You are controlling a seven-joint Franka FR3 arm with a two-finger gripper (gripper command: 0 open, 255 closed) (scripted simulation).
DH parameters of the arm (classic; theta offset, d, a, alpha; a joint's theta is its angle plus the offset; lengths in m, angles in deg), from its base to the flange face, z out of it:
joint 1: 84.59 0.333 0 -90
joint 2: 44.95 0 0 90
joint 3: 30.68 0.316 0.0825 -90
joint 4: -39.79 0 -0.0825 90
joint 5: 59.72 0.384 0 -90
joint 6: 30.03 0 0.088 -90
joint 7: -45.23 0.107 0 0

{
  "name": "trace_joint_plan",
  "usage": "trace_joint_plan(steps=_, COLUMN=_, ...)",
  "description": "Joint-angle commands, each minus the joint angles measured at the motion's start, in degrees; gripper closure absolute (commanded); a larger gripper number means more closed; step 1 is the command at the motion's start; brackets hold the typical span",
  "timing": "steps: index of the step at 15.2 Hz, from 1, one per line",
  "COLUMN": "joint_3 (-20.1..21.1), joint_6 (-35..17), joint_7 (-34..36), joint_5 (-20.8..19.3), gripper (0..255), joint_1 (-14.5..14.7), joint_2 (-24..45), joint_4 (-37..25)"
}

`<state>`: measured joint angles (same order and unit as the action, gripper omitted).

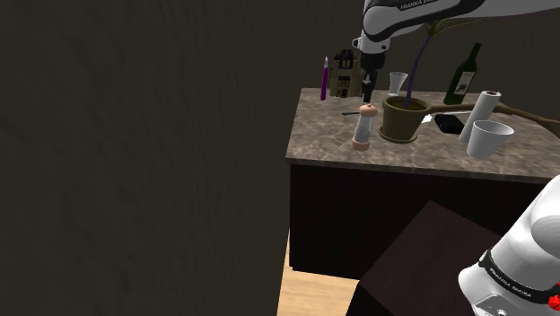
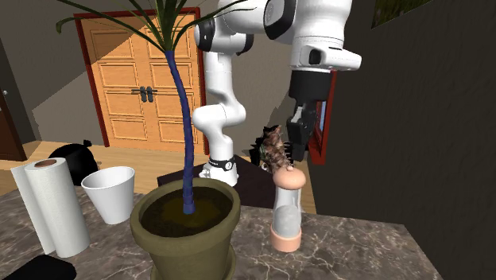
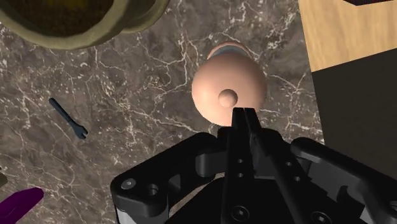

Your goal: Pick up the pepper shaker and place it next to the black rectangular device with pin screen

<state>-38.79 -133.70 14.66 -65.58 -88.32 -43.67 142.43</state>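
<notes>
**ITEM: PEPPER SHAKER, UPRIGHT, NOT YET HELD**

**Location.** The pepper shaker (image 1: 363, 126) stands on the marbled counter (image 1: 328, 144) just beside the plant pot (image 1: 401, 119), not touching it. It is on the side of the pot away from the black device (image 1: 446, 126). The counter's edge runs close behind the shaker, opposite the pot.

**Description.** Pale pinkish domed cap with a small knob on top. See-through straight body. Flared pinkish foot. Tall and narrow.

**Gripper.** The gripper (image 3: 244, 116) hangs directly over the cap, farther from the pot than the knob is. Its fingers are pressed together with nothing between them. Whether the tips touch the cap cannot be told.

**Handling (judged, not tested).**
- Probably light and stiff.
- The smooth walls are likely slippery.
- The height and narrow foot suggest it tips easily under a sideways nudge, and the nearby edge makes that costly.
- The dome offers poor purchase, since pads would slide off its curve.

**Recommended hold.** Take the straight body just under the cap, with the fingers spread first and lowered on either side. Keep the pot-side finger clear of the pot's rim.
</notes>
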Motion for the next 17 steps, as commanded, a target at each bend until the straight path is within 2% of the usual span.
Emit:
trace_joint_plan(steps=1, joint_3=0.0, joint_6=0.0, joint_7=0.0, joint_5=0.0, gripper=0, joint_1=0.0, joint_2=0.0, joint_4=0.0)
trace_joint_plan(steps=3, joint_3=-0.5, joint_6=10.6, joint_7=12.6, joint_5=-0.8, gripper=0, joint_1=-0.1, joint_2=11.1, joint_4=-13.8)
trace_joint_plan(steps=4, joint_3=-1.0, joint_6=14.1, joint_7=16.0, joint_5=-0.6, gripper=0, joint_1=-0.1, joint_2=14.7, joint_4=-18.4)
trace_joint_plan(steps=11, joint_3=-1.3, joint_6=8.4, joint_7=16.3, joint_5=-0.8, gripper=0, joint_1=-0.2, joint_2=13.5, joint_4=-11.4)
trace_joint_plan(steps=17, joint_3=-1.4, joint_6=7.9, joint_7=16.3, joint_5=-0.9, gripper=0, joint_1=-0.2, joint_2=13.4, joint_4=-10.8)
